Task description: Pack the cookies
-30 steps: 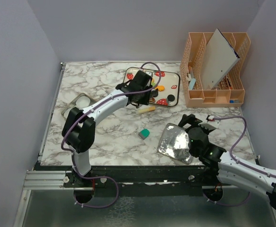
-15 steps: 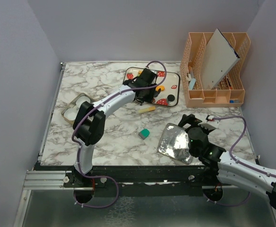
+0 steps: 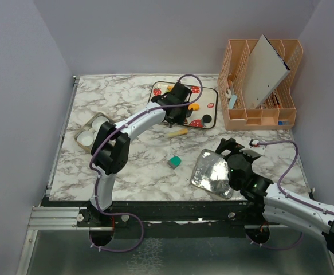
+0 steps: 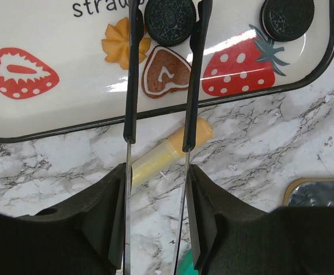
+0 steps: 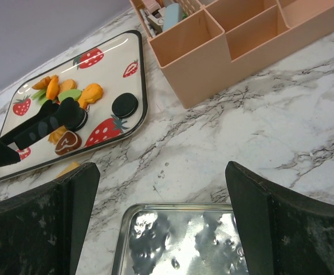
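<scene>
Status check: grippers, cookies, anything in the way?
Left gripper jaws flank black cookie on strawberry tray, grip unclear. Right gripper open by metal tin. Other cookies on tray. Yellow stick beside tray.

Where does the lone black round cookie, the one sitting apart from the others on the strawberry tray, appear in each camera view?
Top external: the black cookie sits at the near right corner of the tray.
Left wrist: upper right corner, cut by the top edge.
Right wrist: left of centre, near the tray's right rim.
Shared landmark: the large strawberry print right beside it.
</scene>
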{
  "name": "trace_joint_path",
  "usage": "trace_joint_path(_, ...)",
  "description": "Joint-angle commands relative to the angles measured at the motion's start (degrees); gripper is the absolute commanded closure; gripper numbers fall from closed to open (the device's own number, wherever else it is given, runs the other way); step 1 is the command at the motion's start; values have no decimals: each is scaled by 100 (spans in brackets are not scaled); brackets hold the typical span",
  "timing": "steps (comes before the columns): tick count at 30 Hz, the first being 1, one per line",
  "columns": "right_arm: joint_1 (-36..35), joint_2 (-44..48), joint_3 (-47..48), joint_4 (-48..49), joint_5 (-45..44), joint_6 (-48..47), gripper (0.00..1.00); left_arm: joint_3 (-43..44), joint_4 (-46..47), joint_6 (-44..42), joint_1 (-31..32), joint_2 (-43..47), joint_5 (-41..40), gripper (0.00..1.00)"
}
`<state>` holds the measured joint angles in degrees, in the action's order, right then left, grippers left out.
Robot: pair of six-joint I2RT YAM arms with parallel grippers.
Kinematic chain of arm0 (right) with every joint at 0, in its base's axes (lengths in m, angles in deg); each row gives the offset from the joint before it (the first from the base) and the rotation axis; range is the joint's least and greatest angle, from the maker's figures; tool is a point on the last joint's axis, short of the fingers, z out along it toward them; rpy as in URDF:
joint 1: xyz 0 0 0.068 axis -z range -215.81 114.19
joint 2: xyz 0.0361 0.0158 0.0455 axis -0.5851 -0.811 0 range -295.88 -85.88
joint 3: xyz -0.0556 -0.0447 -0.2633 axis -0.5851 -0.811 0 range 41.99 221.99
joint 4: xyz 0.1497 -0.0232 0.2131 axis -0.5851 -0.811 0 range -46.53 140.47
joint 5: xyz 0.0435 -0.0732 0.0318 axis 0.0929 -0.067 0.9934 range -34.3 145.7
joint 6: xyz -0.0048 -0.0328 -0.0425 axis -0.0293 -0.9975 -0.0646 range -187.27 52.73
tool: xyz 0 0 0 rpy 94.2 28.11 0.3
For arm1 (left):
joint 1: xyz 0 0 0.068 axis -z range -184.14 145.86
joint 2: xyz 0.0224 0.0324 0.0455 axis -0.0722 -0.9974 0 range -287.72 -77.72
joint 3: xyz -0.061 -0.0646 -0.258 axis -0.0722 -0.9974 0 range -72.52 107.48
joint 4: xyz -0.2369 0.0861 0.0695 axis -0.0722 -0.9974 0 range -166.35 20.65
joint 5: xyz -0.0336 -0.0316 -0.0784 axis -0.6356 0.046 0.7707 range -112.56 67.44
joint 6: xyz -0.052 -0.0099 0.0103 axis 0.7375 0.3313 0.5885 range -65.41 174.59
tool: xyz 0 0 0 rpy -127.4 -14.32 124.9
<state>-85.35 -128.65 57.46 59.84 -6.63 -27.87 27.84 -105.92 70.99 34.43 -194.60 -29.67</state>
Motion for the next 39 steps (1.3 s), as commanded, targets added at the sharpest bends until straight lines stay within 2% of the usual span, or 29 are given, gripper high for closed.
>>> trace_joint_path(1,-12,-39,-50,98,-254,-15,0,233,-106,-76,-15,-170,-145,54)
trace_joint_path(12,-11,-88,-61,195,-241,-79,0,323,-173,-76,-11,-320,-237,54)
trace_joint_path(18,-12,-149,-62,245,-228,-107,0,385,-242,-97,51,-362,-238,57)
trace_joint_path(34,-11,-274,-41,360,-95,-226,0,233,-337,-51,145,171,-83,54)
trace_joint_path(39,-11,-378,-65,860,338,-799,0,49,-324,-48,191,508,-18,56)
